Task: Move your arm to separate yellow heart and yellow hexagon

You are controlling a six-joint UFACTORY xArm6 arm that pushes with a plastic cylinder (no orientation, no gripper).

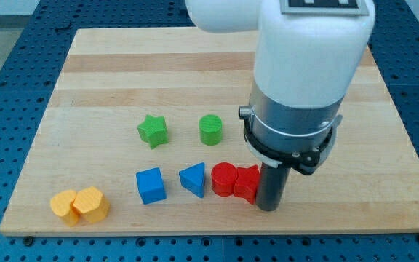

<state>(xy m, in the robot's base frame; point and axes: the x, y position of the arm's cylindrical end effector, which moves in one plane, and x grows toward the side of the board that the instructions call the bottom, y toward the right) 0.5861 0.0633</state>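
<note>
Yellow heart and yellow hexagon sit touching at the board's bottom left, unseparated. My tip, a bare rod with no claw to open or close, seems to touch the red blocks, well apart from the pair.

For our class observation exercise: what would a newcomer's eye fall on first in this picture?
The big white arm fills the view's top right, its dark rod coming down so my tip sits just right of the red blocks. Far off at the bottom left, the yellow hexagon and yellow heart are pressed together.
</note>
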